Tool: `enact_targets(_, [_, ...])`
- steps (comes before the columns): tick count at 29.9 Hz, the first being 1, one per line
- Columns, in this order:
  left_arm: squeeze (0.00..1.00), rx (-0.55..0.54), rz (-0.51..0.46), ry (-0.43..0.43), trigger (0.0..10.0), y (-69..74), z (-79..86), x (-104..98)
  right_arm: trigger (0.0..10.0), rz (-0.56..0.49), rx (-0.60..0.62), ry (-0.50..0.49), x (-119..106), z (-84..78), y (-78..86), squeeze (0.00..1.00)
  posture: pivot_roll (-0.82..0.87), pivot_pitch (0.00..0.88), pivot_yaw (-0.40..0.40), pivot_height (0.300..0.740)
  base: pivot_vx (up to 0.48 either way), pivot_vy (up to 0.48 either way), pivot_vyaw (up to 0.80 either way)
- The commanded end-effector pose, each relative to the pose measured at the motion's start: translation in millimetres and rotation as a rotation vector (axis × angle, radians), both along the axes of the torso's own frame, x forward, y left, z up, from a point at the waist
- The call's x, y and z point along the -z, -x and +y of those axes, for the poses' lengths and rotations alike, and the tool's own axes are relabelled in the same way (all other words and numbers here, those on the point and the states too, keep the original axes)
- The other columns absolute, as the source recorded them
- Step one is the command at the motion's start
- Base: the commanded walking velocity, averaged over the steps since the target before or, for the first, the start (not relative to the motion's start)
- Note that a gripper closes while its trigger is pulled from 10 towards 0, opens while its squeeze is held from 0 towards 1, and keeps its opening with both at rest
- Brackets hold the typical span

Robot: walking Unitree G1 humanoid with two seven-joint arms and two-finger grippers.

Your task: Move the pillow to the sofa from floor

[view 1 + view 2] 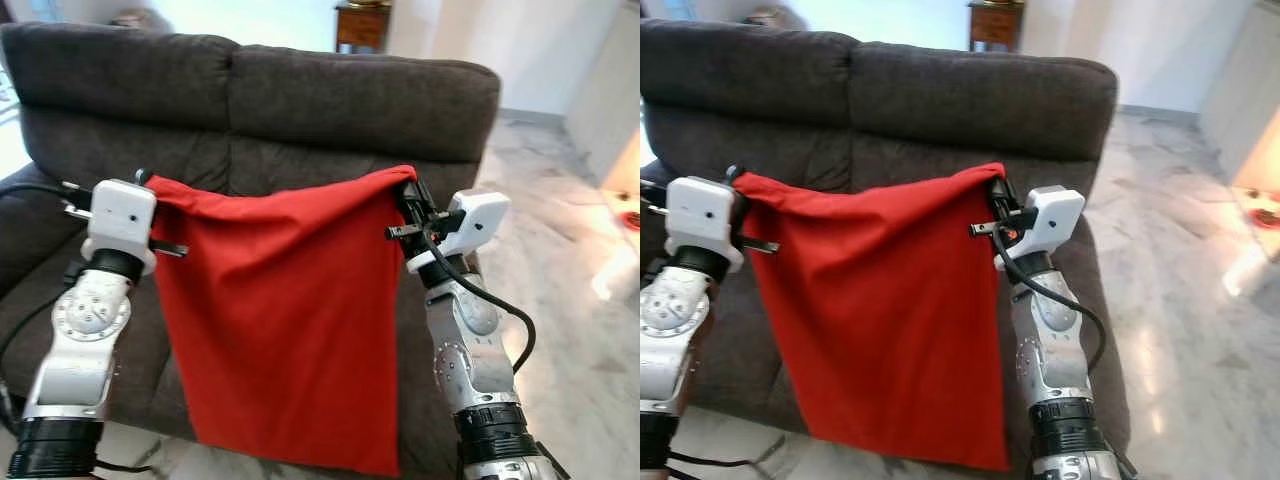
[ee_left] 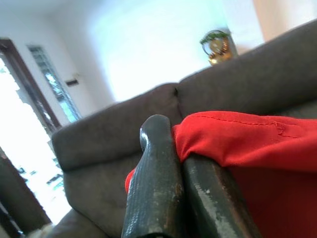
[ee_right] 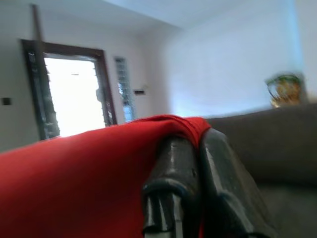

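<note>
A flat red pillow (image 1: 280,320) hangs like a sheet in front of the dark grey sofa (image 1: 300,100), held up by its two top corners. My left gripper (image 1: 148,180) is shut on the top left corner, my right gripper (image 1: 408,188) on the top right corner. The pillow's lower edge dangles close to the floor before the sofa seat. In the left wrist view the fingers (image 2: 153,178) pinch red cloth (image 2: 257,144). The right wrist view shows the fingers (image 3: 173,188) closed on the red fabric (image 3: 74,188).
The sofa's seat (image 1: 40,290) and backrest stretch behind the pillow. Marble floor (image 1: 580,330) runs to the right of the sofa. A wooden side table (image 1: 362,25) stands behind the backrest, and a bright window (image 3: 74,94) lies beyond.
</note>
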State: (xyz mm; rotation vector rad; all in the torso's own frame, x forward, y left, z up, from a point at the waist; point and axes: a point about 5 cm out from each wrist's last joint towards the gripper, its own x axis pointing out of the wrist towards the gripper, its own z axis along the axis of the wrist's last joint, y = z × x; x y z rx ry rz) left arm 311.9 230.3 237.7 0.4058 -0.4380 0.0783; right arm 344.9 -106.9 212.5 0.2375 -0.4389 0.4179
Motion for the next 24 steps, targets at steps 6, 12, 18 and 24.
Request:
enact_targets(6, [0.0, 0.05, -0.071, -0.036, 10.0, -1.2, -5.2, -26, 10.0, -0.072, 0.067, -0.015, -24, -14.7, -7.2, 0.0, 0.08, 0.0, -0.005, 0.74, 0.326, 0.0, 0.0])
enact_targets(12, [0.0, 0.069, -0.065, -0.049, 10.0, -8.9, -9.1, -30, 10.0, -0.061, 0.122, -0.01, -30, -27.0, -19.6, 0.0, 0.08, 0.0, 0.001, 0.74, 0.326, 0.0, 0.0])
enact_targets(18, [0.0, 0.08, -0.085, -0.049, 10.0, -11.7, -9.9, -39, 10.0, -0.102, 0.129, -0.013, -43, -28.2, -24.4, 0.0, 0.08, 0.0, 0.003, 0.74, 0.324, 0.0, 0.0])
enact_targets(24, [0.0, 0.091, 0.025, -0.058, 10.0, -17.2, -10.1, -20, 10.0, -0.034, 0.198, -0.026, -31, -33.0, -30.4, 0.0, 0.09, 0.0, 0.001, 0.74, 0.315, 0.0, 0.0])
